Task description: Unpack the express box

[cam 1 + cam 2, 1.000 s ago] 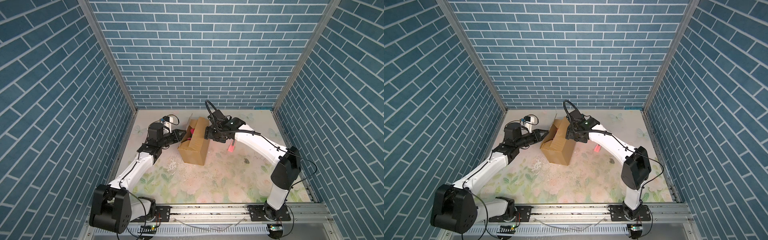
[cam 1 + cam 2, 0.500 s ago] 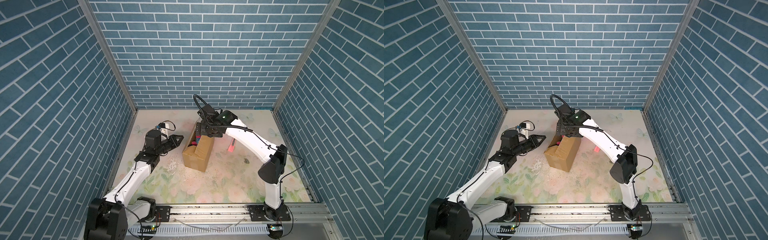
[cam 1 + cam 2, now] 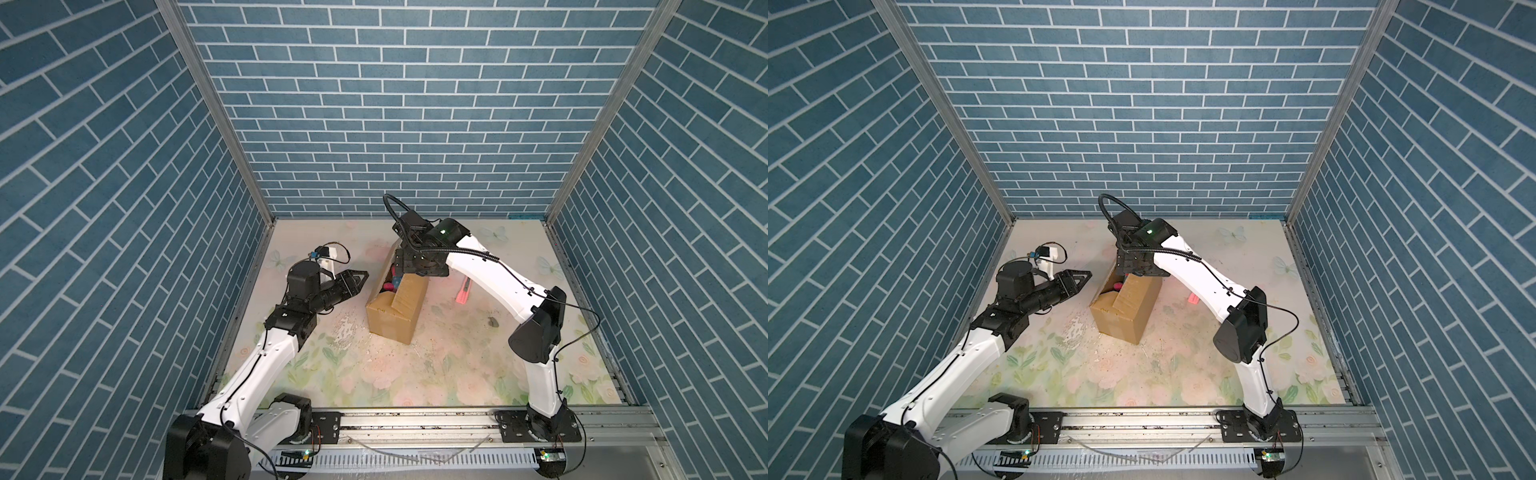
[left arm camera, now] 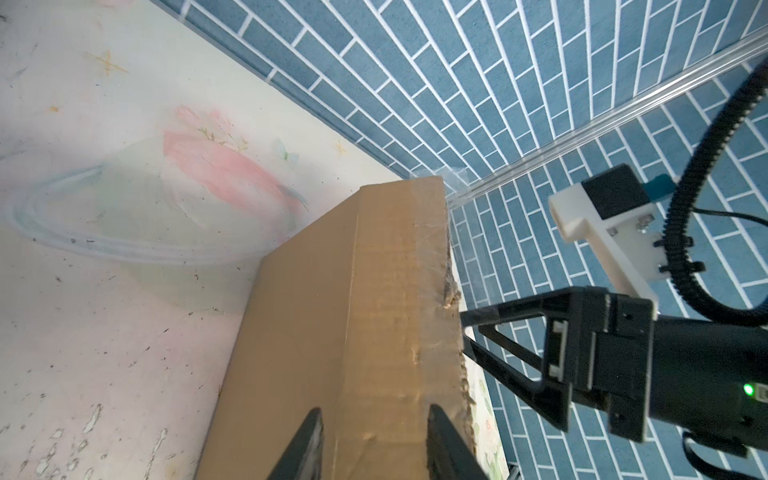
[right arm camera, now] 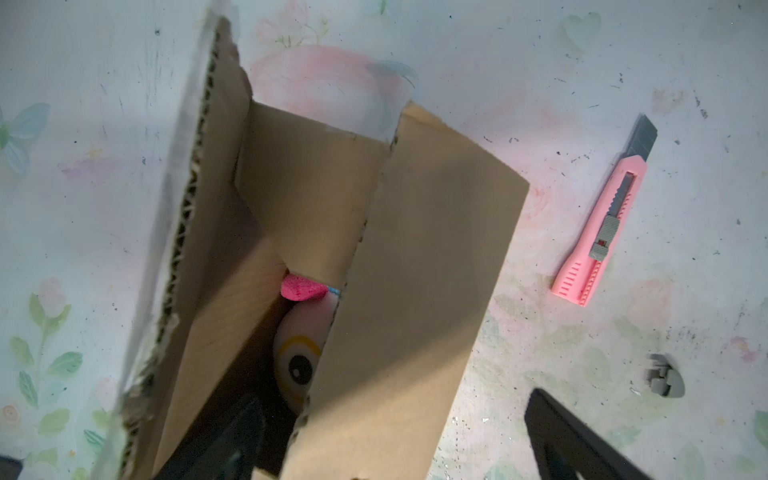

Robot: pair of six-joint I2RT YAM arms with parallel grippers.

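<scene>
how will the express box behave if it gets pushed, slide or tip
The express box sits low and long, so it probably slides rather than tips. Its loose corrugated flap likely folds if pressed. The soft-looking toy inside probably adds little weight.

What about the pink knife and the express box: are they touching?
Apart. The right wrist view shows bare tabletop between the pink knife and the express box.

The express box (image 3: 392,316) stands near the middle of the table (image 3: 457,365), and a plush toy (image 5: 299,357) lies inside it. The utility knife (image 3: 463,291) lies on the table right of the box, apart from it. The left gripper (image 3: 360,277) is just left of the box without touching, and the right gripper (image 5: 395,399) is over its far end, one finger (image 5: 232,436) inside, one outside toward the knife.
</scene>
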